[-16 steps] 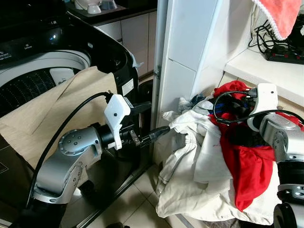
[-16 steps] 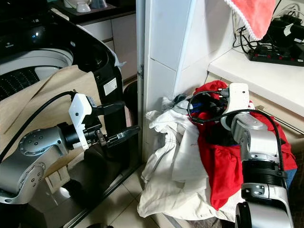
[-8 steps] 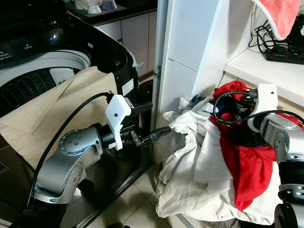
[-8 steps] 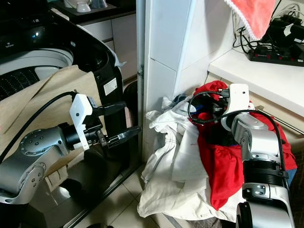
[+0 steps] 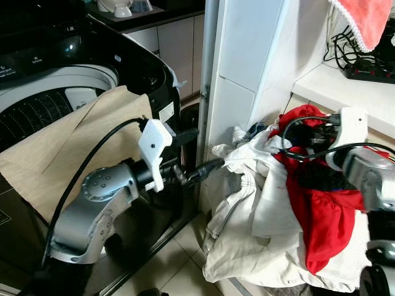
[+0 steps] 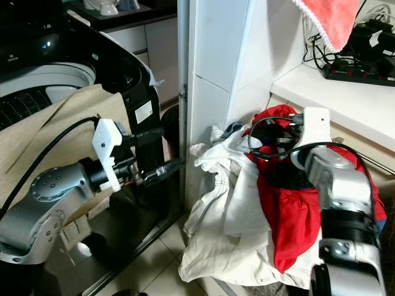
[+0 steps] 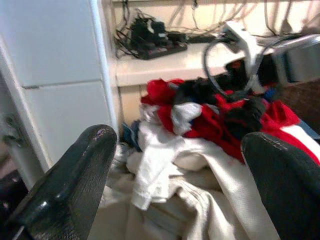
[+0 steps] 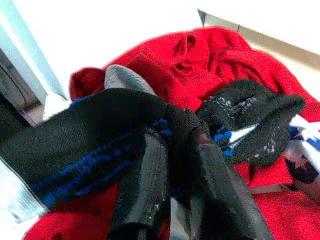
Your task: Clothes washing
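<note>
A laundry pile lies against the white wall, with a white garment in front and a red garment behind it. My right gripper is over the top of the pile, shut on a black sock with blue dots. A second black sock lies on the red cloth beside it. My left gripper stands open between the washer and the pile, pointing at the white garment with nothing in it; its fingers are wide apart. A beige cloth hangs over the washer's rim.
A white pillar stands between the washer and the pile. Behind the pile, a shelf carries a power strip and cables. A pink towel hangs above it. Tiled floor shows below the left arm.
My left arm has shifted slightly toward the pile. My right wrist has drawn a little to the right with the sock still held.
</note>
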`<state>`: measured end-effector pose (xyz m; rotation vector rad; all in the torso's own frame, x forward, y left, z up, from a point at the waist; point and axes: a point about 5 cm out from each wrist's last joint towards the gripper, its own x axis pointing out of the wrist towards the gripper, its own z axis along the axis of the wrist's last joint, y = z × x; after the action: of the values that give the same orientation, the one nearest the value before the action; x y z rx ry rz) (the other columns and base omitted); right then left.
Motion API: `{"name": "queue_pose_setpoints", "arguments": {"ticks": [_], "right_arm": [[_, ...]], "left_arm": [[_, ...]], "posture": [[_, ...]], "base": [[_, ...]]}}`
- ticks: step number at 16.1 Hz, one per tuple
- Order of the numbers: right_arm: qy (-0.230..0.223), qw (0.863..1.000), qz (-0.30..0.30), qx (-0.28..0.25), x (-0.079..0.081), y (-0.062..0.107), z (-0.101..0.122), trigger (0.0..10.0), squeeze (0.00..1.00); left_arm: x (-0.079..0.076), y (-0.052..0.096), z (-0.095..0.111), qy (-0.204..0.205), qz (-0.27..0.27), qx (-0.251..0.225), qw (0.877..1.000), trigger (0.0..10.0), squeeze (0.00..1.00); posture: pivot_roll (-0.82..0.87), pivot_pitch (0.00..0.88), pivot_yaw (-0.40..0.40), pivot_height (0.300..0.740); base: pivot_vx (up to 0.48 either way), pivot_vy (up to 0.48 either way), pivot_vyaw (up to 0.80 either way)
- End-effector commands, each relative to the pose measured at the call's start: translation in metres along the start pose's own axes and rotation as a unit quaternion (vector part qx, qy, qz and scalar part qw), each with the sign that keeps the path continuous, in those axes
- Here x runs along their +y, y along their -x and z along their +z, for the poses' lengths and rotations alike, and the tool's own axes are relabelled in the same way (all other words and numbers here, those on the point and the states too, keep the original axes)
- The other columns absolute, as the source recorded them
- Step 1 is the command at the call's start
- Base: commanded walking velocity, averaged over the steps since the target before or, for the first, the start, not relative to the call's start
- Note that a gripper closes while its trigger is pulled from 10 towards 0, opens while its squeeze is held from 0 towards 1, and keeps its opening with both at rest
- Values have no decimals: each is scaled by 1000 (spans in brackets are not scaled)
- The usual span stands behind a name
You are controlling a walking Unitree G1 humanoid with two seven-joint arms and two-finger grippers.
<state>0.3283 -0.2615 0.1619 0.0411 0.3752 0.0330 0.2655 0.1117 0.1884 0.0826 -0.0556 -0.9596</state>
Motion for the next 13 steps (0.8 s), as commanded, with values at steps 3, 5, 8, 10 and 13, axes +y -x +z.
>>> {"name": "queue_pose_setpoints", "arguments": {"ticks": [3,5,8,10,13], "right_arm": [[-36,995,52,-80,0,28,38,0,0],[-59,982,109,-142,2,48,70,0,0],[-124,934,257,-216,30,70,103,0,0],[-128,917,311,-215,50,71,101,0,0],[-123,914,338,-188,75,63,96,0,0]], "left_arm": [[11,-10,15,-51,75,-29,995,10000,0],[20,-16,26,-59,109,-54,991,10000,0],[22,-26,59,-43,100,-146,983,10000,0],[14,-31,77,-27,58,-194,979,10000,1000],[1,-40,94,-46,-1,-212,976,10000,1000]], "posture": [[-112,0,-16,740],[-118,0,-13,740],[-140,0,-10,740],[-137,0,-15,740],[-126,0,-24,740]], "base": [[0,0,0],[0,0,0],[0,0,0],[0,0,0],[0,0,0]]}}
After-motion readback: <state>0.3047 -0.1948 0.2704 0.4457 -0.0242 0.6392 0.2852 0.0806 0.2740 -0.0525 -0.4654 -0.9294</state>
